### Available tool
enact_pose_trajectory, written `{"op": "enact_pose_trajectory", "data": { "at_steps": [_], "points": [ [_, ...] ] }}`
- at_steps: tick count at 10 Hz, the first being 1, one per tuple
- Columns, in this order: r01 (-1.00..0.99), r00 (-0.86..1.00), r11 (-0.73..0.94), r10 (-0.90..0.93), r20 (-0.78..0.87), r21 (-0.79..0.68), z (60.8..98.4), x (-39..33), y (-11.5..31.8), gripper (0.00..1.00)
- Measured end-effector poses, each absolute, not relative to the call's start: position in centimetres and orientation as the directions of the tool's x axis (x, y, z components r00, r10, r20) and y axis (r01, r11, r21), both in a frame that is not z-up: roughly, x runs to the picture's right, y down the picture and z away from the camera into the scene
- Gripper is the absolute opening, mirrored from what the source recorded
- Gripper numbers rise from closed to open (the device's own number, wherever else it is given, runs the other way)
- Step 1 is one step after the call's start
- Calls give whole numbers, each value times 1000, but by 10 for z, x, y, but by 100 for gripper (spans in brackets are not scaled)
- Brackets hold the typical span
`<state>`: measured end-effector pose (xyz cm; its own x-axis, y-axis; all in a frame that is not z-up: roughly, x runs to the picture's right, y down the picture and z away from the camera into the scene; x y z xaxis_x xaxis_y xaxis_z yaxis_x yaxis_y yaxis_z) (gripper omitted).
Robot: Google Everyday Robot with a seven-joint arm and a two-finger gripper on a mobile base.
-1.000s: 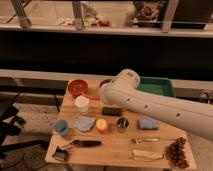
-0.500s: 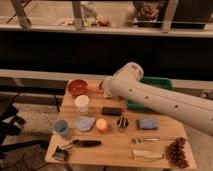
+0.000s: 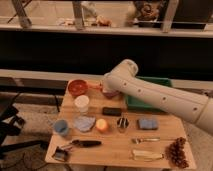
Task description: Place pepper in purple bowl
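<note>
One slim pepper shows just left of your gripper, between the red-orange bowl and the purple bowl; whether it is gripped, you cannot tell.

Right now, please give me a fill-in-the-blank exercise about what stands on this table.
1. The gripper hangs over the table's far edge, between the red-orange bowl and the ___ tray.
2. The white cup stands between the red-orange bowl and the blue-grey ___.
3. The round fruit near the table's middle is ___.
Missing words: green; cloth; orange.
</note>
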<state>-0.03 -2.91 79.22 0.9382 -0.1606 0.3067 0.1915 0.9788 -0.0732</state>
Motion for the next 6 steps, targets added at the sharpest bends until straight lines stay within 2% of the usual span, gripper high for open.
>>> {"op": "enact_pose_trajectory", "data": {
  "at_steps": [6],
  "points": [
    [180,948,977,-142,286,-112,841,14,-43,0]
  ]
}}
